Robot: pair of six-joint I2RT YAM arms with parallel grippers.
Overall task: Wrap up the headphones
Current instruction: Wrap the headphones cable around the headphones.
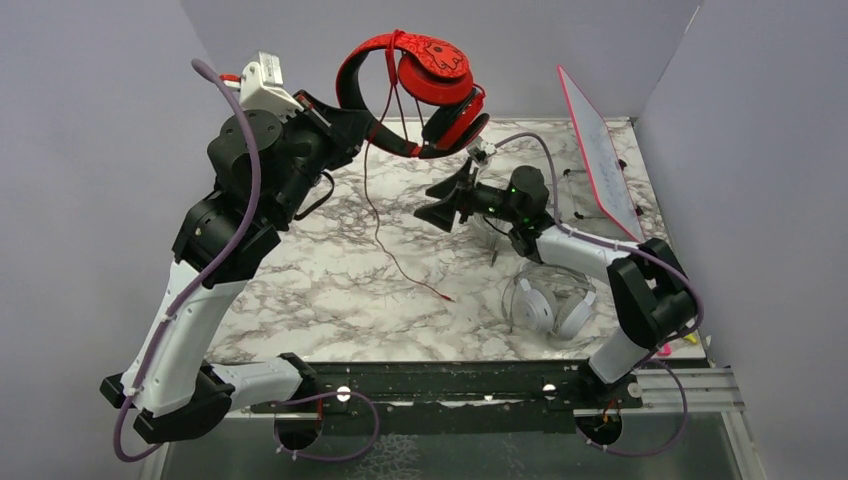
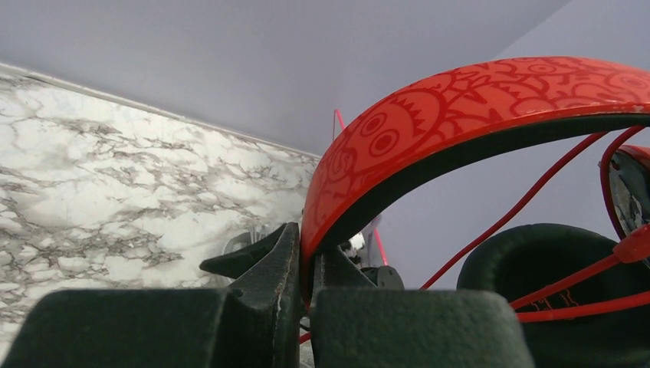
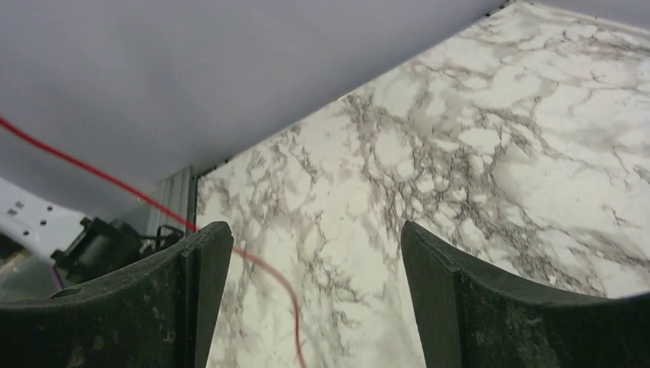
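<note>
The marble-patterned surface [image 1: 330,270] fills the middle of the top view, closed in by plain grey walls [image 1: 90,120]. The left arm [image 1: 200,290] rises from its base at the near edge and reaches up toward the back. The right arm [image 1: 590,250] bends in from the right and points left across the middle of the surface. A white board with a red edge [image 1: 605,150] leans at the back right.

The red-and-black headphones [image 1: 420,85] hang in the air above the back of the surface, well clear of it. Their patterned red headband arches over and the ear cups sit to the right. A white headset [image 1: 548,305] lies flat on the surface at the near right, just beside the right arm's elbow.

The red cable [image 1: 385,240] drops from the raised headphones and trails across the marble, its end lying loose near the middle.

The left pincer [image 1: 352,125] is clamped narrow on the headband; the left wrist view shows its dark fingers [image 2: 268,268] pressed against both faces of the band. The right pincer [image 1: 447,200] stands wide, just below the ear cups, with nothing between its jaws. In its own view the cable [image 3: 115,184] runs past the left finger [image 3: 203,261] ungripped
</note>
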